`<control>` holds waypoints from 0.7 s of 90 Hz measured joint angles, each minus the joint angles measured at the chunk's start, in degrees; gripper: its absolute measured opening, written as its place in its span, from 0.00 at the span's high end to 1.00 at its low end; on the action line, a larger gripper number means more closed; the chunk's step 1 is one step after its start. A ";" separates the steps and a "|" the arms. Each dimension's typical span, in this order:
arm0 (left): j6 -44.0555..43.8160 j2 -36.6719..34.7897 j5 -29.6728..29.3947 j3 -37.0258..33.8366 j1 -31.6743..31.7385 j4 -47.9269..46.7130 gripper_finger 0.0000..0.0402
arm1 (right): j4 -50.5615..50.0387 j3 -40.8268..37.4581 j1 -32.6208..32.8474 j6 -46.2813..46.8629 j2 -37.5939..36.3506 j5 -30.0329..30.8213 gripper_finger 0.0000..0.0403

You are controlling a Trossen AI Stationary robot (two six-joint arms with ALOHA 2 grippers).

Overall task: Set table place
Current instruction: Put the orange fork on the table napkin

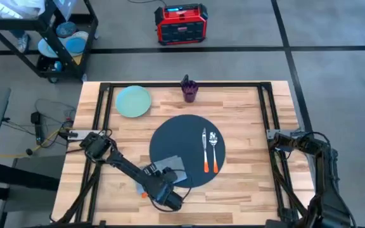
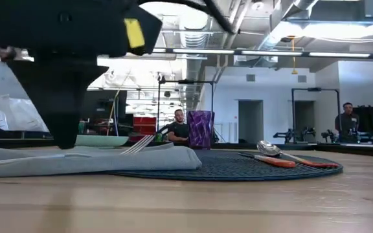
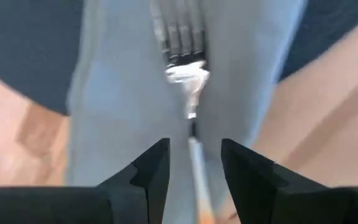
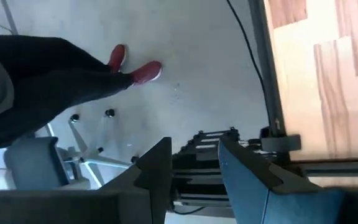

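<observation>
On the light wooden table (image 1: 246, 183) lies the place, a large round dark grey mat (image 1: 182, 136). On its right half lie a knife (image 1: 204, 151) and a spoon (image 1: 214, 149) with orange handles. A grey napkin (image 1: 170, 166) overlaps the mat's near left rim, and a fork (image 3: 182, 50) lies along it, tines toward the mat. My left gripper (image 3: 194, 146) is open low over the napkin. Its fingers stand on either side of the fork's handle (image 3: 197, 165) with a gap on each side. My right gripper (image 4: 191, 162) waits open at the table's right edge.
A pale green plate (image 1: 133, 101) lies at the far left of the table and a purple cup (image 1: 189, 90) stands at the far edge. Black rails (image 1: 266, 107) run along the table's sides. People show in the room beyond.
</observation>
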 joint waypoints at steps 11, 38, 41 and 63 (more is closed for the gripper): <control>0.01 0.07 -0.02 -0.96 0.07 0.37 0.68 | 0.48 0.00 -0.46 0.38 0.00 0.00 0.71; 0.17 0.09 0.97 -2.51 -0.12 0.86 0.68 | 3.66 0.00 -0.74 2.10 0.00 0.00 0.71; 1.03 0.09 1.35 -2.58 -0.12 1.29 0.68 | 3.66 0.00 -0.75 2.10 0.00 0.00 0.71; 4.83 0.09 2.10 -2.62 0.03 4.77 0.79 | 3.68 0.00 -1.09 2.12 0.00 0.00 0.71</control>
